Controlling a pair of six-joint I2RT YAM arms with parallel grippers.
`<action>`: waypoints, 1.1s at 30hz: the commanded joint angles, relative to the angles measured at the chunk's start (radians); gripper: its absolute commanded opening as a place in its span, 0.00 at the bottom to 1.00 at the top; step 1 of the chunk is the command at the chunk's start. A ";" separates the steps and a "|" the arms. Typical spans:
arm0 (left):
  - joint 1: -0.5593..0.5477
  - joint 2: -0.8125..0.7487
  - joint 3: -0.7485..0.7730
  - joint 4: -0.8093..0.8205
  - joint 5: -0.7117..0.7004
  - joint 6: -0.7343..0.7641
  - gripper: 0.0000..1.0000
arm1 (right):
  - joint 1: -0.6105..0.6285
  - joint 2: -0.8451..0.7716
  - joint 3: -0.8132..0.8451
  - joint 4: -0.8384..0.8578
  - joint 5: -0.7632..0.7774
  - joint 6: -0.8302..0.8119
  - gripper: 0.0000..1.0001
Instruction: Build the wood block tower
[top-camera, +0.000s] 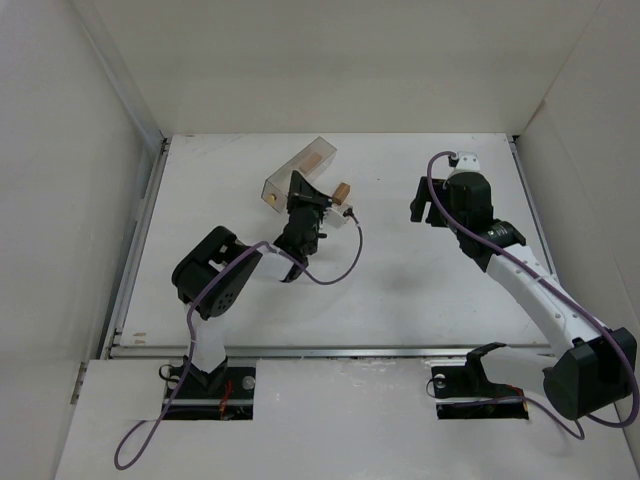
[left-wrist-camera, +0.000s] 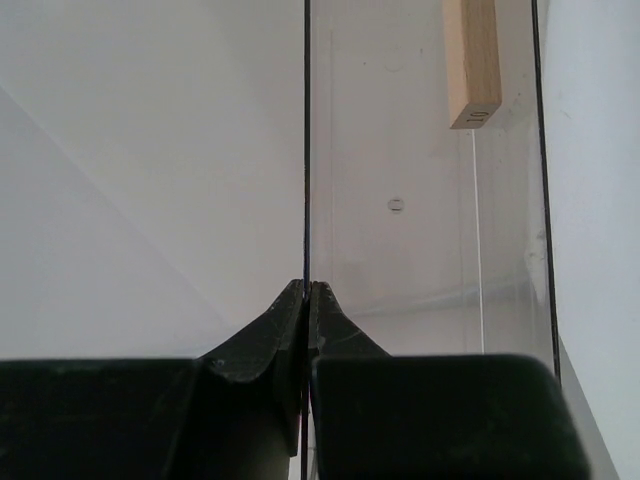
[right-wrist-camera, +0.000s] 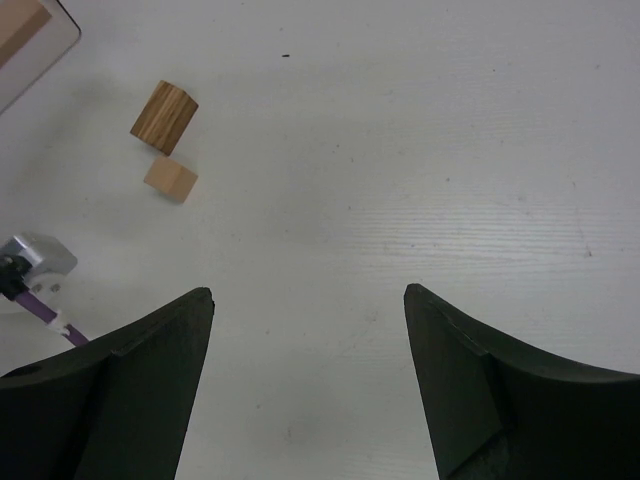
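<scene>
The wood block tower is out of view; only loose blocks show. A clear plastic box (top-camera: 300, 165) is held up over the table's back middle, and my left gripper (top-camera: 299, 184) is shut on the thin edge of its wall (left-wrist-camera: 305, 150). One light wooden block (left-wrist-camera: 471, 62) lies inside that box. Just right of the box, a darker striped block (right-wrist-camera: 164, 117) and a small pale block (right-wrist-camera: 170, 180) rest side by side on the table (top-camera: 342, 189). My right gripper (right-wrist-camera: 308, 290) hovers open over bare table to their right (top-camera: 424, 206), with nothing between its fingers.
White walls enclose the table on three sides. The left wrist's purple cable (top-camera: 340, 265) loops over the table between the arms, and its white connector (right-wrist-camera: 40, 262) sits near the two loose blocks. The right arm (top-camera: 530, 290) reaches diagonally across the right half.
</scene>
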 joint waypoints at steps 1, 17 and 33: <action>-0.005 -0.047 -0.088 0.409 0.131 0.343 0.00 | -0.005 -0.029 -0.003 0.034 -0.008 0.008 0.83; 0.013 -0.149 -0.213 0.334 0.254 0.437 0.00 | -0.005 -0.029 -0.022 0.052 -0.017 0.026 0.83; 0.119 -0.100 0.791 -1.452 0.209 -1.045 0.00 | -0.005 -0.020 -0.022 0.052 -0.037 0.026 0.83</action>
